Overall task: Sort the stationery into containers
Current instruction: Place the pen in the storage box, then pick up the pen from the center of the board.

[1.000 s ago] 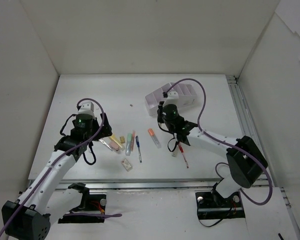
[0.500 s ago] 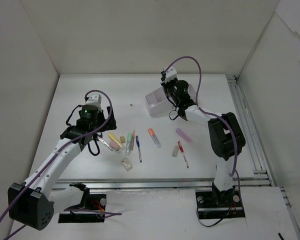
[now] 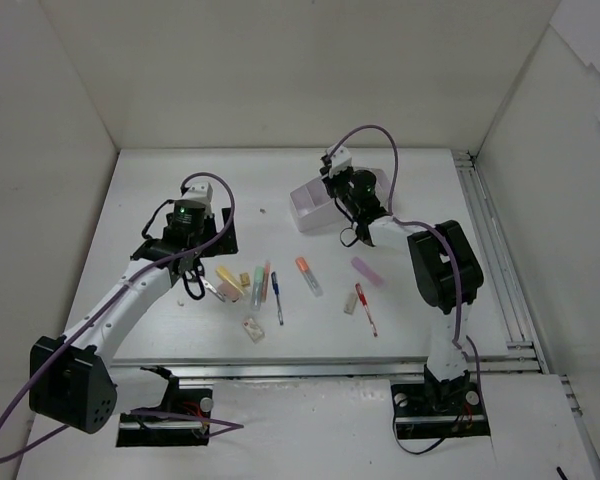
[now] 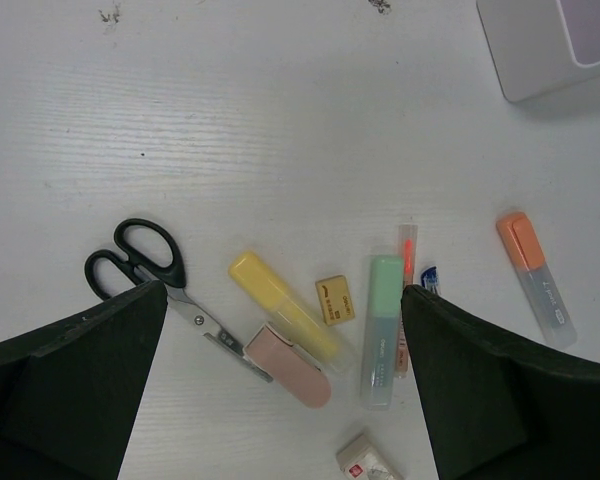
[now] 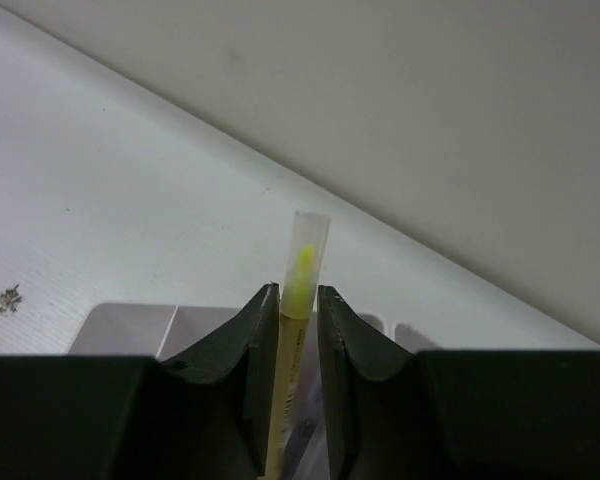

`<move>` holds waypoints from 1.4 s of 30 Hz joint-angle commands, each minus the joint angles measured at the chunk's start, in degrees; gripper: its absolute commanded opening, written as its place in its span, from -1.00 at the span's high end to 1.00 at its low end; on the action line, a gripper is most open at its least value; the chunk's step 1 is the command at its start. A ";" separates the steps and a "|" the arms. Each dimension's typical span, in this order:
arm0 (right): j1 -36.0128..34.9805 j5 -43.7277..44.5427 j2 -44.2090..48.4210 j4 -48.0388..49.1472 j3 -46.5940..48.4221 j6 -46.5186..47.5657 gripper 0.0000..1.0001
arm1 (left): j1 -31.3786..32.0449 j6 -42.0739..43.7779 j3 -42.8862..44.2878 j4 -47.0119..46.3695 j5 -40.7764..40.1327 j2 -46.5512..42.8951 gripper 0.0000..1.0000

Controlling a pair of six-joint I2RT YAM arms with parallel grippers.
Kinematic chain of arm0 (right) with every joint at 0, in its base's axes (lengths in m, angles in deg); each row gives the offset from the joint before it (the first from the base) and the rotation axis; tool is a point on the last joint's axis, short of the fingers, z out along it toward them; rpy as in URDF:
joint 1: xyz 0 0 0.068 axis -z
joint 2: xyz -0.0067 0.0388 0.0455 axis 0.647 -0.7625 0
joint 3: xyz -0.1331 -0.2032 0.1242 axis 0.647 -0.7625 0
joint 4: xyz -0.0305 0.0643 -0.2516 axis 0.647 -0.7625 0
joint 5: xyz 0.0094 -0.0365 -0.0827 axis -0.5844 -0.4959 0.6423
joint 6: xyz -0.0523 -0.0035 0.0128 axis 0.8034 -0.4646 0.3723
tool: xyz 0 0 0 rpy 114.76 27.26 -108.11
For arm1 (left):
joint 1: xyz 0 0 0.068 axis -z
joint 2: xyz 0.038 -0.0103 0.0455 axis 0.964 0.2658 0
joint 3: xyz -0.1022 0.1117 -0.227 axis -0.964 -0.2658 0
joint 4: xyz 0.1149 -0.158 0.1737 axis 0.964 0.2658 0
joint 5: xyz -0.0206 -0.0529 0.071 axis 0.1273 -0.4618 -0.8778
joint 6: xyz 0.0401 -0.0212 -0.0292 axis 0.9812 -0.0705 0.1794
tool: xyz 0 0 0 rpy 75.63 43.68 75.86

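My right gripper (image 3: 340, 186) is shut on a thin yellow pen (image 5: 300, 285), held upright over the white and pale-lilac organizer (image 3: 312, 207); in the right wrist view the organizer (image 5: 130, 328) lies just below the fingers. My left gripper (image 3: 200, 260) is open and empty above the loose stationery. In the left wrist view its fingers (image 4: 75, 385) frame black-handled scissors (image 4: 138, 258), a yellow highlighter (image 4: 280, 308), a pink capped piece (image 4: 292, 366), a small yellow eraser (image 4: 332, 300) and a green marker (image 4: 383, 330).
An orange marker (image 3: 307, 275), blue pen (image 3: 277, 298), lilac marker (image 3: 367, 271), red pen (image 3: 366, 310) and pale erasers (image 3: 253, 328) lie mid-table. White walls close in the left, back and right. A rail (image 3: 490, 250) runs along the right side.
My right gripper has gone from mid-table near the lilac marker up to the organizer, holding the yellow pen. My left arm has shifted slightly back and right above the stationery.
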 commanded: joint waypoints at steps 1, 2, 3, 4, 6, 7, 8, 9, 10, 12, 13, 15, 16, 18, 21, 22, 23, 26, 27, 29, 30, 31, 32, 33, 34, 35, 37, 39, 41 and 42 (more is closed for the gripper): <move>0.29 0.67 5.11 6.99 -1.98 -0.69 0.58 | 0.79 0.77 3.64 -2.35 1.44 0.54 -0.99; 0.37 0.67 5.98 6.91 -2.33 -0.61 0.53 | 1.31 0.86 3.82 -2.26 1.62 1.06 -0.99; 0.29 0.49 6.34 6.99 -2.95 -0.60 0.41 | 1.32 0.86 3.82 -2.26 1.45 1.41 -0.99; 0.46 0.40 6.95 6.99 -3.39 -0.69 0.36 | 1.84 0.86 4.08 -2.17 1.27 1.76 -0.99; 0.29 -0.03 9.14 6.99 -4.26 -1.04 0.17 | 2.54 0.86 4.52 -1.74 0.75 2.90 -0.99; 0.20 -0.47 9.94 6.91 -5.05 -1.31 0.14 | 2.55 0.86 5.05 -1.47 0.74 3.35 -0.99; 0.11 -0.82 10.81 6.99 -5.41 -1.48 0.10 | 3.07 0.86 5.31 -1.38 1.01 3.87 -0.99; -0.06 -1.17 12.74 6.99 -5.93 -1.48 0.01 | 3.86 1.12 5.75 -1.29 1.18 5.01 -0.99; -0.41 -0.92 13.80 6.99 -6.98 -1.66 -0.06 | 3.87 1.30 6.62 -0.86 1.01 5.54 -0.99; -0.68 -1.00 17.14 6.91 -8.22 -1.92 -0.22 | 5.62 1.47 7.60 -0.59 0.66 7.47 -0.99; -0.85 0.39 18.46 6.82 -9.36 -2.27 -0.29 | 5.63 1.65 8.47 -0.59 0.57 8.09 -0.99; -1.82 3.63 22.06 6.82 -11.81 -3.76 -0.51 | 7.20 1.82 10.05 -0.42 0.74 10.64 -0.99; -2.52 5.48 23.46 6.73 -12.87 -4.73 -0.61 | 7.82 1.82 10.67 -0.42 0.74 11.69 -0.99; -3.05 11.08 27.60 6.73 -16.81 -8.15 -0.95 | 9.22 2.17 12.51 0.11 0.57 15.03 -0.99; -4.19 17.25 33.84 6.29 -23.40 -13.43 -0.96 | 10.54 2.18 15.49 1.42 -0.48 19.51 -0.99; -4.98 18.84 35.42 6.03 -25.08 -15.26 -0.96 | 11.24 2.18 16.21 1.78 -1.18 20.57 -0.99; -5.25 19.90 38.56 4.90 -26.67 -15.54 -0.96 | 11.25 2.18 16.74 1.96 -1.62 22.40 -0.99; -6.57 23.86 44.03 0.26 -31.76 -16.25 -0.96 | 12.57 2.09 18.84 2.23 -2.07 25.58 -0.99; -6.83 25.61 45.26 -1.51 -32.30 -16.25 -0.96 | 12.57 2.00 19.02 2.05 -2.07 26.37 -0.99; -7.18 26.94 48.95 -6.07 -33.35 -18.71 -0.96 | 12.57 1.39 19.72 1.70 -1.63 28.39 -0.89; -7.36 27.56 49.92 -7.58 -33.54 -18.97 -0.96 | 12.57 1.12 19.90 1.52 -1.54 29.01 -0.83; -7.45 27.91 51.85 -8.90 -33.80 -19.23 -0.96 | 13.09 1.03 19.99 1.17 -1.11 30.32 -0.72; -7.62 28.35 52.82 -11.44 -33.98 -19.24 -0.96 | 13.10 0.77 20.17 1.08 -0.93 30.85 -0.68; -7.62 29.74 53.62 -12.94 -33.89 -19.50 -0.96 | 13.10 0.68 20.52 0.82 -0.75 31.38 -0.58; -7.71 30.19 54.93 -15.48 -33.98 -19.50 -0.96 | 13.62 0.60 20.61 0.64 -0.05 32.61 -0.52; -7.71 31.24 55.73 -16.81 -33.89 -19.41 -0.96 | 13.62 0.59 21.04 0.55 -0.05 33.14 -0.47; -7.80 32.65 57.13 -19.88 -33.89 -18.89 -0.96 | 13.62 0.51 21.40 0.90 0.48 34.54 -0.30; -7.80 34.41 58.01 -22.09 -33.63 -18.71 -0.96 | 14.24 0.15 20.96 0.73 0.48 34.73 -0.20; -7.80 35.55 59.25 -24.46 -33.62 -18.45 -0.96 | 14.76 0.33 20.26 0.38 -0.13 34.90 -0.16; -7.80 35.91 59.51 -25.08 -33.71 -18.45 -0.96 | 14.77 0.24 20.17 0.38 -1.00 35.43 -0.12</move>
